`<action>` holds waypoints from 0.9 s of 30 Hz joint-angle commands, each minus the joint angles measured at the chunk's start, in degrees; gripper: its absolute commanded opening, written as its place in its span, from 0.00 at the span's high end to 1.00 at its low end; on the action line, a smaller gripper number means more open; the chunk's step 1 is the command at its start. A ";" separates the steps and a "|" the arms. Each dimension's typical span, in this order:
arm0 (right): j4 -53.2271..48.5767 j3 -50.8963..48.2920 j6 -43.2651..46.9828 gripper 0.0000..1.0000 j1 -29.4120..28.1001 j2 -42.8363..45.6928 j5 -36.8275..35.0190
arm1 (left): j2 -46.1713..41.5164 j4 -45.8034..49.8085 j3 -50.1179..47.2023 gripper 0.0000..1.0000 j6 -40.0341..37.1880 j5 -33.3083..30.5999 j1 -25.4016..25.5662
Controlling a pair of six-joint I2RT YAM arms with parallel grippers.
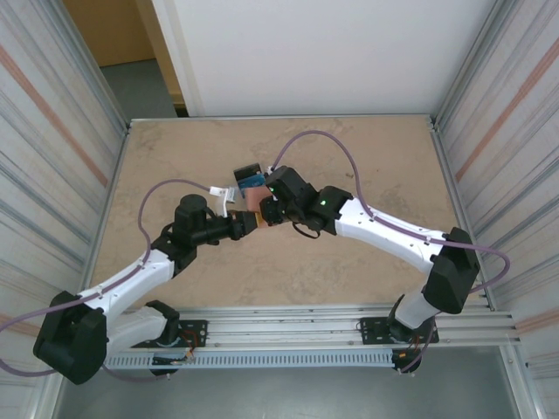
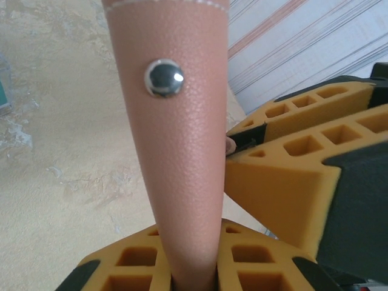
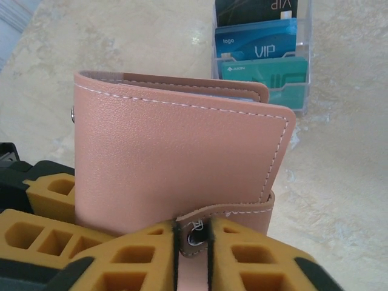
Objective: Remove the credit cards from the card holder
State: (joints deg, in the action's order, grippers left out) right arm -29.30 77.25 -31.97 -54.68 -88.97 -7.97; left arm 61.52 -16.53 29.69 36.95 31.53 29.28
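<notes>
I've got the L gripper (image 2: 191,267) pinching the wallet (image 3: 176,157) by one edge, upright over mid-table (image 1: 367,148). R gripper (image 3: 193,242) is clamped on the tab (image 3: 236,212), fingers just beside L's. Clear stand (image 3: 303,91) w/ cards (image 3: 254,47) sits near, behind the wallet. Table edges well apart, room all round.

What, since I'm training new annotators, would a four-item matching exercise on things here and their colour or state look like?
Things:
1 card holder
2 snap stud
3 right gripper
4 clear stand

Descriptions:
A silver, round
B shut on the pink tab
C salmon pink, white stitching
D transparent, on the table

Pairs: 1-C, 2-A, 3-B, 4-D.
</notes>
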 commanded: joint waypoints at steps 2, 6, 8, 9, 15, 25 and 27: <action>-1.34 0.41 0.42 0.93 0.36 0.19 -2.97 | -0.73 -3.46 2.06 1.00 0.07 0.38 0.21; -0.96 -0.42 -0.18 0.98 0.57 1.05 -4.02 | -1.09 -2.99 2.04 1.00 0.15 -0.10 0.19; -0.67 -0.99 -0.48 1.00 0.92 1.64 -4.07 | -1.50 -2.97 1.82 1.00 0.11 -0.12 0.24; -0.58 -1.20 -0.68 1.00 1.07 1.94 -4.02 | -1.64 -2.95 1.75 1.00 0.14 -0.21 0.17; 0.70 -3.36 -1.13 1.00 1.76 4.00 -3.75 | -2.15 -2.36 1.60 1.00 -0.21 -0.50 0.23; 5.68 -9.75 -1.18 0.84 3.09 9.38 -3.56 | -2.79 -2.00 1.77 1.00 -0.69 0.42 0.12; 8.90 -12.29 -1.64 0.77 4.34 10.48 -0.63 | -3.20 -2.47 1.79 1.00 -1.08 1.52 0.09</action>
State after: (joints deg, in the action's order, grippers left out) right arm -24.67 67.64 -32.53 -51.83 -80.88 -10.39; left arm 60.31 -16.34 29.69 37.28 30.79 29.28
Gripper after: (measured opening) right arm 0.211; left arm 0.163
